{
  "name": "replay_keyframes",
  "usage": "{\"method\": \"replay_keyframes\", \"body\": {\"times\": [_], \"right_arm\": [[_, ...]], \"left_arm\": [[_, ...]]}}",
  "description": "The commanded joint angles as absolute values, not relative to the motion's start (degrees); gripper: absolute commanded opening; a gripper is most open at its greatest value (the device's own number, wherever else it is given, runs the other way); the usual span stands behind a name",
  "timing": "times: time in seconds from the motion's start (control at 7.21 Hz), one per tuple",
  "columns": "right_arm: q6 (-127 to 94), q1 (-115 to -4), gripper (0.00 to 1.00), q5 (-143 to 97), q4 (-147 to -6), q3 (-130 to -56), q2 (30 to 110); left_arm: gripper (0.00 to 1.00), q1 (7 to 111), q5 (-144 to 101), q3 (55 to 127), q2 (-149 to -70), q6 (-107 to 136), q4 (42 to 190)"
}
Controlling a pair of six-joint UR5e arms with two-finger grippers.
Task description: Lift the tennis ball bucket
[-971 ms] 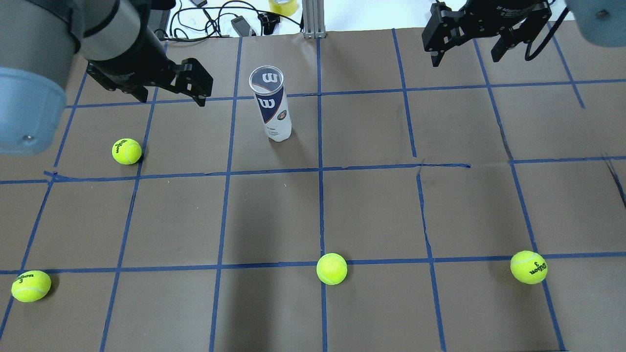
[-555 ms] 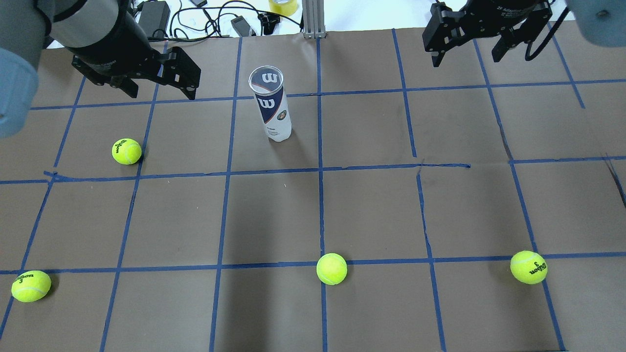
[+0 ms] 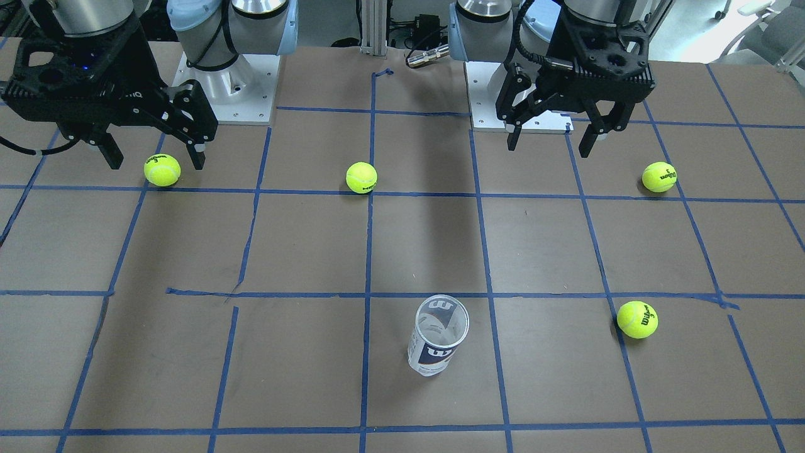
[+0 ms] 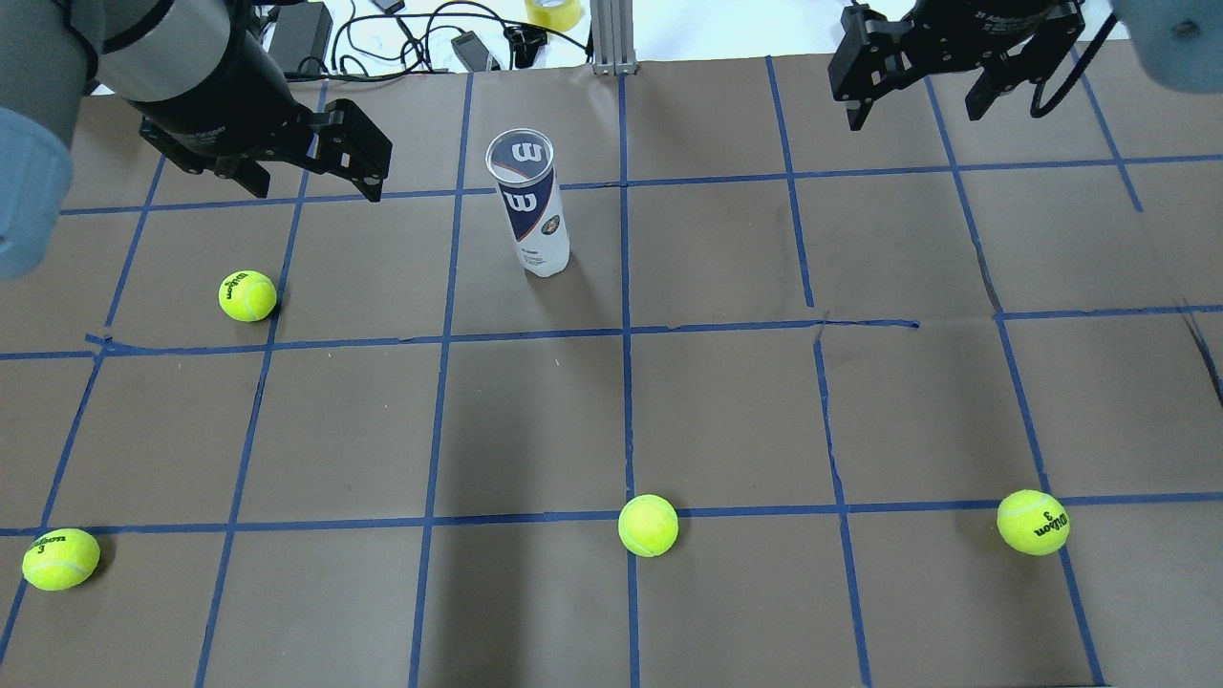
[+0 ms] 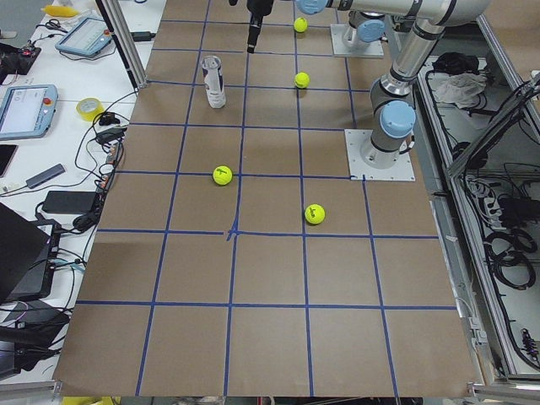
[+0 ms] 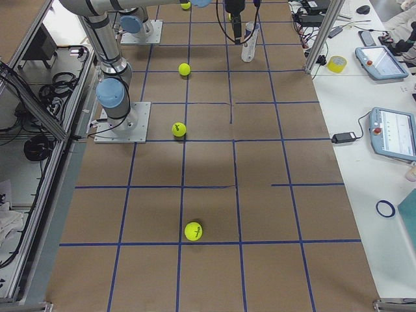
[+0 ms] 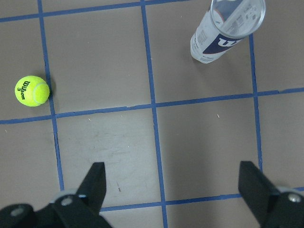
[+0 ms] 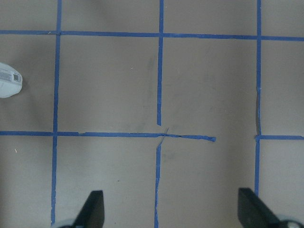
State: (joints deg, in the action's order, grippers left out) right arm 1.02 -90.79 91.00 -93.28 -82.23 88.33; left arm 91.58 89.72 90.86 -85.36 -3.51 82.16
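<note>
Right wrist-mounted, only base of tennis ball bucket (image 8: 8, 80), right gripper (image 8: 170, 194) spread

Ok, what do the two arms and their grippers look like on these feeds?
The left arm and right arm are silver-grey tubes with pale blue joint caps, on white base plates. The left gripper and right gripper are matte black and boxy, each with two angular linkage fingers. A black cable loops off the right wrist; white lettering on that gripper's body is too small to read.
</note>
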Motion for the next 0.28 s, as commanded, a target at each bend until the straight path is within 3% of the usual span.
{"method": "replay_keyframes", "body": {"times": [0.0,0.14], "right_arm": [[0.88,-90.79,1.0,91.23,-93.25,-82.27,88.59],[0.88,-90.79,1.0,91.23,-93.16,-82.35,88.59]], "left_arm": [[1.0,91.58,89.74,90.88,-85.34,-3.52,82.09],[1.0,91.58,89.74,90.88,-85.43,-3.52,82.09]]}}
